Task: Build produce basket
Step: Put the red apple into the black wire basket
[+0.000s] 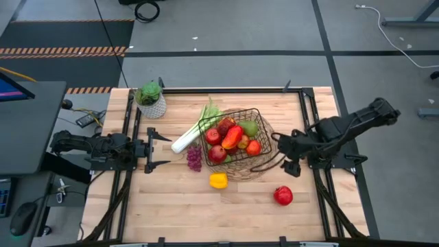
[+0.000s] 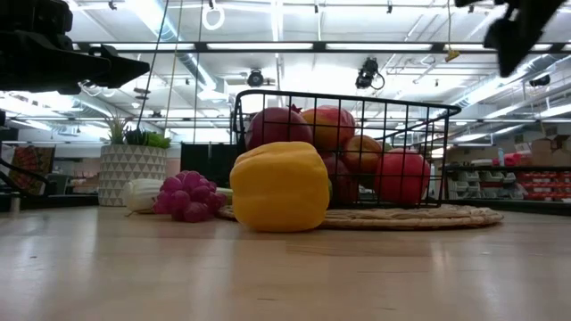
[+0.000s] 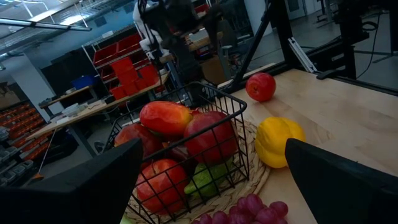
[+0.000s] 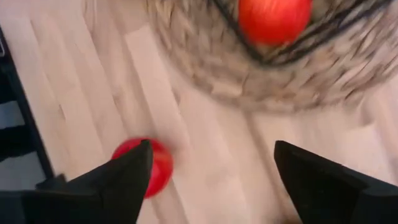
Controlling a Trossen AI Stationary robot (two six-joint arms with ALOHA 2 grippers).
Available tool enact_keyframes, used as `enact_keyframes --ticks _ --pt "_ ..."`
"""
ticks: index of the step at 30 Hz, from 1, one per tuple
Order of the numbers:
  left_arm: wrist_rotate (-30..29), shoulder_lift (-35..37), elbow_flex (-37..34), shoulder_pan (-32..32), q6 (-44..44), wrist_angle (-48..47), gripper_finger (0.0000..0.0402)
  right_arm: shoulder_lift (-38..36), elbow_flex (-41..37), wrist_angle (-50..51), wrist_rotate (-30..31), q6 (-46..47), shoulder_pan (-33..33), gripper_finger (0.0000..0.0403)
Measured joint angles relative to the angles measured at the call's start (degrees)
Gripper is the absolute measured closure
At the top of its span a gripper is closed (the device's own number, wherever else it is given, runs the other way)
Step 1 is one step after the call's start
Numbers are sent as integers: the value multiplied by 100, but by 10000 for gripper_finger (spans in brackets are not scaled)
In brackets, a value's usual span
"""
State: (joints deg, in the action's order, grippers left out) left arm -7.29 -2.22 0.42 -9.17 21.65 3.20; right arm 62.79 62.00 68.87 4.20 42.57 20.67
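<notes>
The dark wire basket (image 1: 263, 134) on its round wicker base (image 2: 446, 217) stands mid-table, filled with red apples (image 1: 217, 154), a red pepper (image 1: 232, 136) and a green pear (image 1: 250, 128). A leek (image 1: 186, 139) lies against the basket's left side. Purple grapes (image 1: 195, 158), a yellow pepper (image 1: 218, 180) and a red fruit (image 1: 282, 195) rest on the table. My right gripper (image 1: 282, 152) hangs open above the table just right of the basket, pointing steeply down, with the red fruit (image 4: 158, 165) beside one finger. My left gripper (image 1: 159, 147) waits open at the left, level.
A leafy plant in a white pot (image 1: 151, 100) stands at the far left corner. Dark rails (image 1: 307, 110) run along the table's sides. Bare wood (image 1: 164, 206) stretches along the near edge on both sides of the yellow pepper.
</notes>
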Motion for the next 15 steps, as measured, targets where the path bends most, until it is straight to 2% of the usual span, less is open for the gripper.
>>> enact_keyframes --ticks 4,7,12,15 --pt "-1 -1 -2 -1 0 0 2 -24 -427 -241 -239 692 369 30" --pt "-2 -2 -2 -2 0 2 2 13 -778 -787 -230 1239 732 13" --pt "-1 -1 -1 -2 0 0 2 298 -1225 -1714 -176 1634 1438 12" --pt "-2 0 -1 -1 0 0 2 565 -1315 -1859 161 1682 1817 17"
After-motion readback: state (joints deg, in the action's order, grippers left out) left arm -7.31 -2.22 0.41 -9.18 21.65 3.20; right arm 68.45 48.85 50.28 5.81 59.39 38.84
